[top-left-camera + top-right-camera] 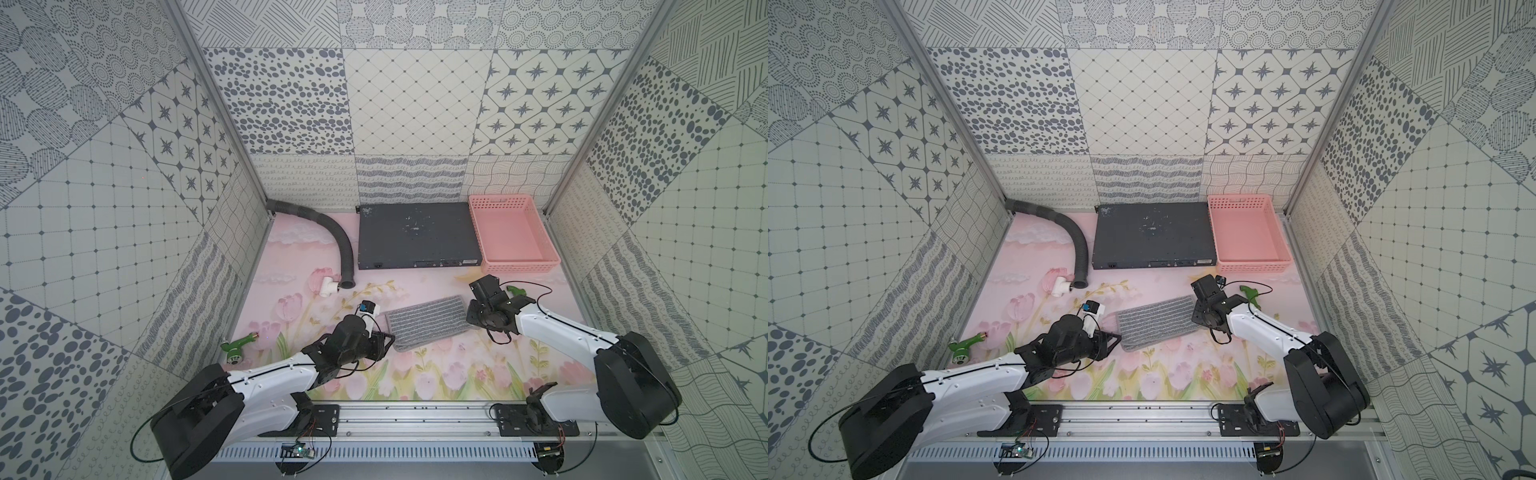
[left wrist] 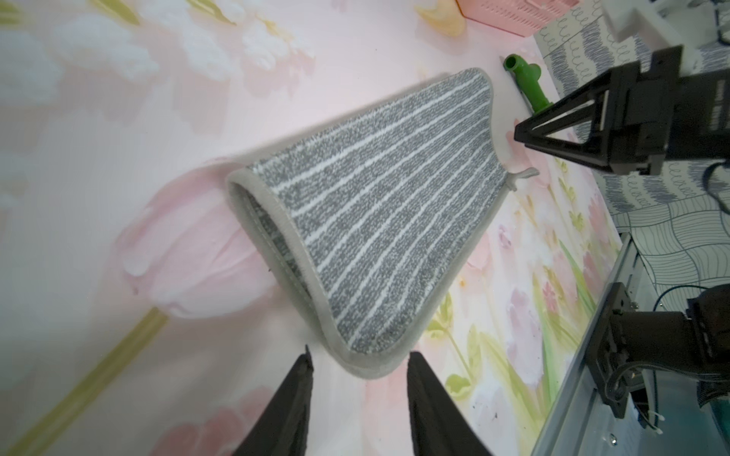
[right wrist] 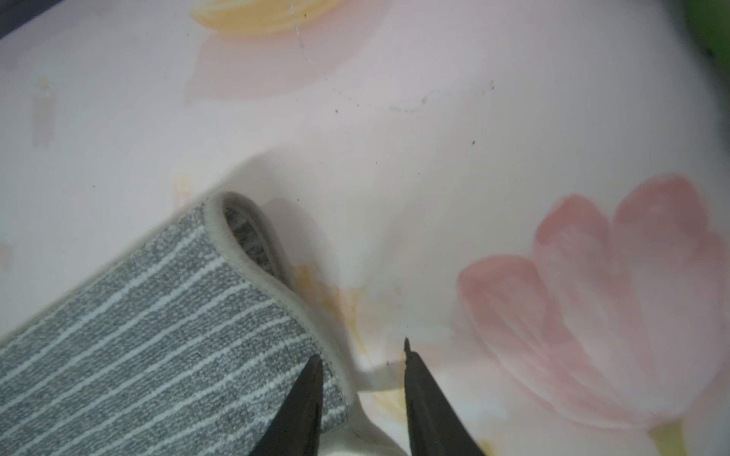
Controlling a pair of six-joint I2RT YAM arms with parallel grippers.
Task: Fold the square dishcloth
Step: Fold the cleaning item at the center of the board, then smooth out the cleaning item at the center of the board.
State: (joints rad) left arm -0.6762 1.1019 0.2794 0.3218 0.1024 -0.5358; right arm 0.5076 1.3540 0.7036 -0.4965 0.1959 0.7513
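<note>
Grey striped knit: the square dishcloth point(image 2: 379, 237) point(image 1: 428, 322) lies doubled over on the bench point(image 1: 436, 282) as a long strip, with one short end at each set of fingers.

Left fingers point(image 2: 294, 398): parted, nothing clamped. A rounded corner of the cloth sits in the gap between the tips, with bench showing on either side of it. At this end the two layers gape a little, pale binding on both edges.

Right fingers point(image 3: 304, 395): also parted, holding nothing. One tip overlaps the cloth's bound edge in the wrist view and the other stands over bare bench. Cannot tell whether the first tip touches the cloth. Just ahead of these tips the fold curls up into a small open roll. The corner loop point(image 2: 521, 175) sticks out from the cloth's end on the right fingers' side.

In both top views the cloth runs from one set of fingers to the other, slightly slanted.

Just beyond the right fingers lies a green tee piece point(image 1: 516, 291). Out to the side of the left fingers, away from the cloth, lies a green nozzle point(image 1: 239, 347). Farther out from the left fingers, a white tee fitting point(image 1: 326, 286) sits at the mouth of a grey ribbed hose point(image 1: 332, 237).

Farthest out is a dark flat box point(image 1: 415, 237), with a pink basket point(image 1: 519, 266) right beside it, well beyond the right fingers.
</note>
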